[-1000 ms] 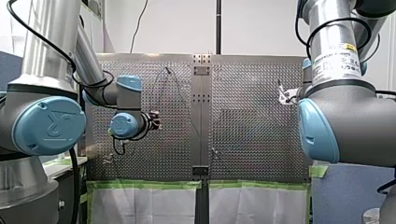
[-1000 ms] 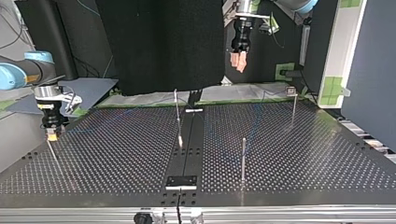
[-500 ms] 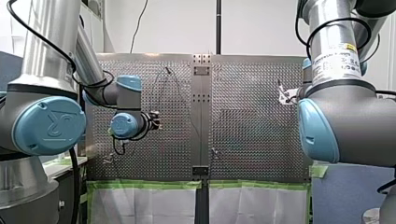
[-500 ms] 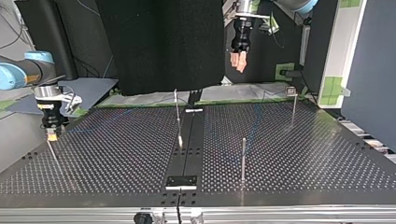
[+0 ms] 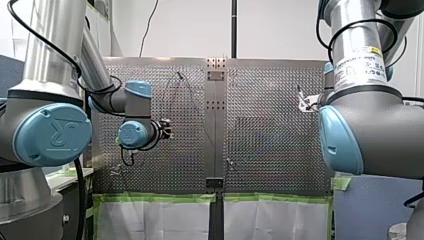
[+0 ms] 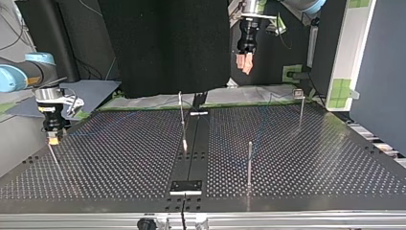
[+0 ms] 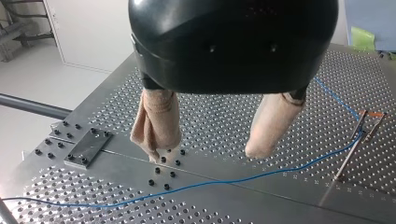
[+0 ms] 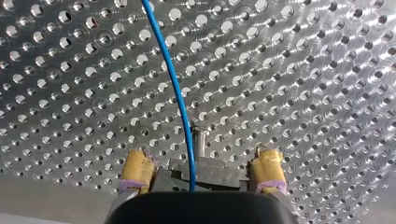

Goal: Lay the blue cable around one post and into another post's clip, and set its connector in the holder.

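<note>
My left gripper [image 7: 205, 150] hangs high over the far side of the table [image 7: 224, 116], pointing down. Its two beige pads [image 7: 156, 123], soft and wrinkled like cloth wraps, are spread apart with nothing between them. In the top view it [image 6: 244, 64] is well clear of the surface. My right gripper [image 8: 201, 154] is down low at the table's edge, at the top view's left [image 6: 52, 139]. It points straight down, with its yellow pads [image 8: 137, 169] parted on either side of a small metal block [image 8: 215, 168]. I cannot see either pad pressing on the block, so I read this gripper as released. The blue cable [image 8: 173, 88] is thin and smooth. It runs across the table's shiny rows of holes, passes between those pads and lies over the middle of the block. I cannot make out its connector. Under my left gripper the cable [image 7: 261, 175] runs in a long loose curve, partly raised off the table. It runs just beside a thin metal post [image 7: 350, 156], but I cannot tell whether it touches it. A flat rectangular plate [image 7: 86, 147] held by dark screws sits on the table's smooth centre strip, well apart from that post. In the top view, slim upright posts [image 6: 249, 163] stand on the dark perforated surface.
</note>
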